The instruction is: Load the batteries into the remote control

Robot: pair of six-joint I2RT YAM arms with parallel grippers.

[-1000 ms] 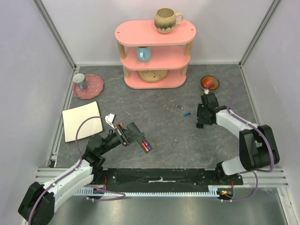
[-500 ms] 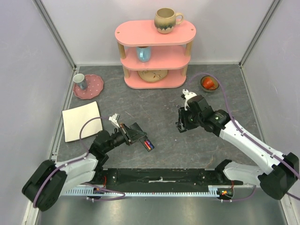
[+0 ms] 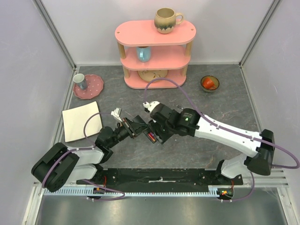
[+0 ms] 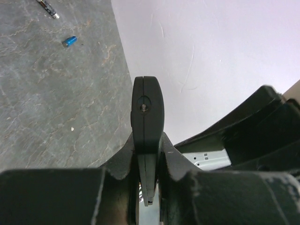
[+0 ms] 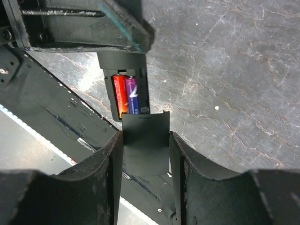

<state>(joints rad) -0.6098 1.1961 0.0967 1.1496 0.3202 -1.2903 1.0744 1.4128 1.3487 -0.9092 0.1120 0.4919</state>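
Note:
My left gripper point(image 3: 130, 127) point(image 4: 149, 154) is shut on the remote control point(image 3: 140, 130) point(image 4: 147, 112), a slim black bar seen edge-on in the left wrist view. Its open compartment holds a red-orange battery point(image 5: 119, 96) and a purple battery point(image 5: 132, 96) side by side. My right gripper point(image 3: 157, 136) point(image 5: 145, 136) is shut on a small black square cover piece point(image 5: 144, 150). The cover's front edge touches the end of the compartment. A blue battery point(image 4: 70, 41) and a dark grey battery point(image 4: 48, 7) lie loose on the table.
A pink shelf point(image 3: 154, 51) with a mug point(image 3: 166, 19) on top stands at the back. A pink plate point(image 3: 93, 86) with a cup is back left, a white pad point(image 3: 82, 121) at left, and a small bowl point(image 3: 209, 83) back right.
My right arm has swept from the back right across to the middle, bringing the black cover piece up to the remote. The left arm has shifted the remote a little right.

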